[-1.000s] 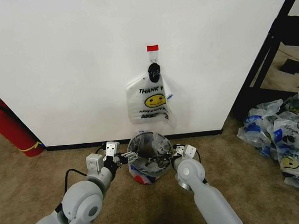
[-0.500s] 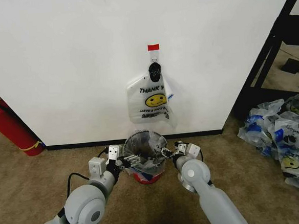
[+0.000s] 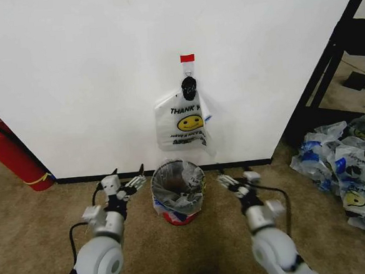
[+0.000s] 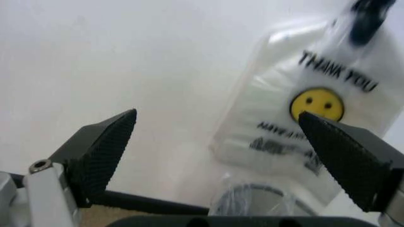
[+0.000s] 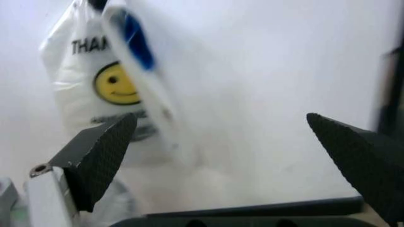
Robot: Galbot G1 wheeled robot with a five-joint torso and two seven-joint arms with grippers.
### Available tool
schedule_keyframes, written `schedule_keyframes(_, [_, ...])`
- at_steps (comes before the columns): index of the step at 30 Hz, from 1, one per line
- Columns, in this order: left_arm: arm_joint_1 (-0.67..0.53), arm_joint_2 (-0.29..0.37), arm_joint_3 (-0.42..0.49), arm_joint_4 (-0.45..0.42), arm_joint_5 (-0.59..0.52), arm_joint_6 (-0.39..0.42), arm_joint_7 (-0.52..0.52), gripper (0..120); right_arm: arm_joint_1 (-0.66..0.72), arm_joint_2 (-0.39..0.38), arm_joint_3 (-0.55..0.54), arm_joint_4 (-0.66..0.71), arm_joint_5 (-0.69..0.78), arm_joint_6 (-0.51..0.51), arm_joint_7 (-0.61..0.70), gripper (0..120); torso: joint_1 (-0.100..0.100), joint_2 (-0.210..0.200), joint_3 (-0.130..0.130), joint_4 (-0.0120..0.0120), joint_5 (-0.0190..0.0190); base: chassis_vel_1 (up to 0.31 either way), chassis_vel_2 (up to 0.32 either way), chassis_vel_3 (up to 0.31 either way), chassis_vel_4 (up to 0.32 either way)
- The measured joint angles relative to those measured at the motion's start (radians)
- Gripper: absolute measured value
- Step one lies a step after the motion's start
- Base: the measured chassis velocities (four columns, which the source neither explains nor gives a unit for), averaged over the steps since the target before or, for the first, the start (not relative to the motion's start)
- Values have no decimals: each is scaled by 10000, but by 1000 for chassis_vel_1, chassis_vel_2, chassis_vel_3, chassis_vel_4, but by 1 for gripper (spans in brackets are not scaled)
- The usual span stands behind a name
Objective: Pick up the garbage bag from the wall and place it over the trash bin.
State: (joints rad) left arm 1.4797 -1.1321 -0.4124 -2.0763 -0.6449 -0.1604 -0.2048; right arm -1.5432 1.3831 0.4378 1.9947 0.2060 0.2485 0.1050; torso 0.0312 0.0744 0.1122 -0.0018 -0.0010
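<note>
**Bag on hook, bin lined**

Garbage bag (image 3: 188, 125) hangs on the wall (image 3: 90, 74) hook, above trash bin (image 3: 178, 190) — bin lined with plastic. Left gripper (image 3: 124, 185) and right gripper (image 3: 232, 182) flank the bin, apart from it — both spread, empty.

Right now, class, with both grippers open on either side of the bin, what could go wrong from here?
1. The bag lining the trash bin looks loose and crumpled at the rim, so it might slip inside.
2. The left gripper and right gripper sit low beside the bin; a careless swing could tip it.
3. Another garbage bag hangs on the wall right above and could snag on a rising arm.
</note>
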Motion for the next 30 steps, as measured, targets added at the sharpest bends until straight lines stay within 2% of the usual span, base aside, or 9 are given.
schedule_keyframes(3, [519, -211, -401, 193, 217, -548, 429, 100, -631, 332, 322, 221, -435, 396, -42, 100, -1, 0, 0, 3, 1, 0, 0, 0, 0])
schedule_keyframes(9, [1879, -438, -1065, 741, 1676, -2236, 872, 100, -2258, 791, 870, 986, -867, 1110, -275, 100, -1, 2, 0, 3, -1, 0, 0, 0, 0])
schedule_keyframes(13, [2147, -576, -965, 824, 2073, -2505, 884, 100, -2669, 880, 979, 1308, -1000, 1431, -313, 100, -1, 2, 1, 5, -1, 0, 0, 0, 0])
schedule_keyframes(20, [2192, -991, -780, 190, 2160, -2142, 736, 100, -2922, 1218, 982, 2355, -1229, 1157, -288, 100, 0, 2, 2, 3, 1, 0, 0, 0, 0])
schedule_keyframes(22, [2172, -911, -677, 26, 2152, -1910, 667, 100, -3021, 1306, 838, 2835, -1397, 943, -234, 100, 1, 1, 2, 4, -3, 0, 0, 0, 0])
schedule_keyframes(30, [2002, -564, -433, -177, 2254, -1516, 555, 100, -3093, 1534, 627, 3073, -1548, 801, -99, 100, 1, 1, 2, 3, 0, 0, 0, 0, 0])
